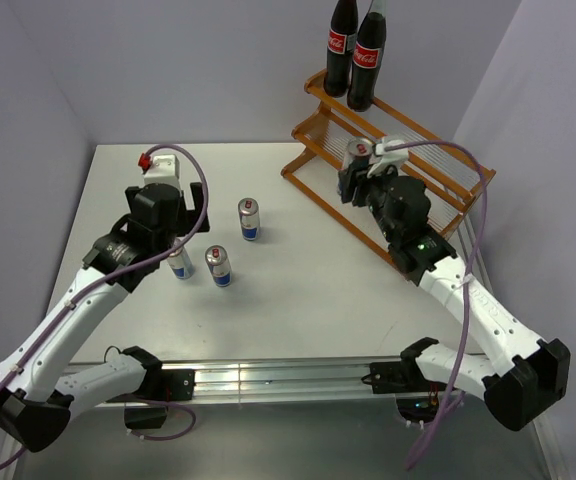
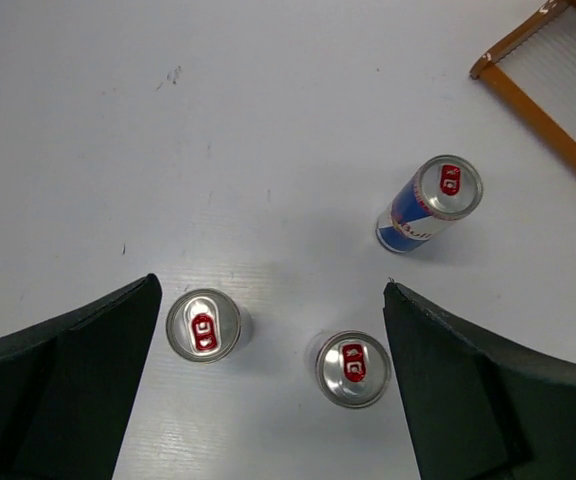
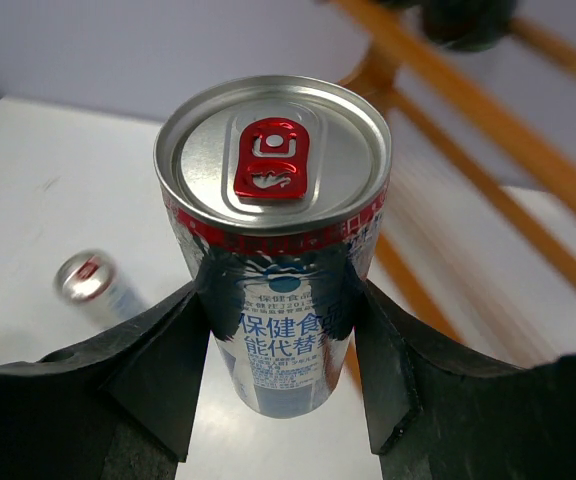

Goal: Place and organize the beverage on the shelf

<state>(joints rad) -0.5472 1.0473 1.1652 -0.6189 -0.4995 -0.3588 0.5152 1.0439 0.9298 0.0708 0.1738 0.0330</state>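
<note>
Right wrist: right tool (image 3: 281, 300) pinches an upright can (image 3: 273, 160), lid skyward; left tool (image 2: 270, 290) spread wide.

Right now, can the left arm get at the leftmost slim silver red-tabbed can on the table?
Probably yes: the left gripper hovers over the leftmost can, jaws open, nothing covering it. A second silver can stands below the jaws and may get caught.

Bottles (image 1: 356, 55) block shelf (image 1: 318, 140) far end; three cans (image 1: 218, 266) cluster left; table (image 1: 303, 270) between open.
</note>
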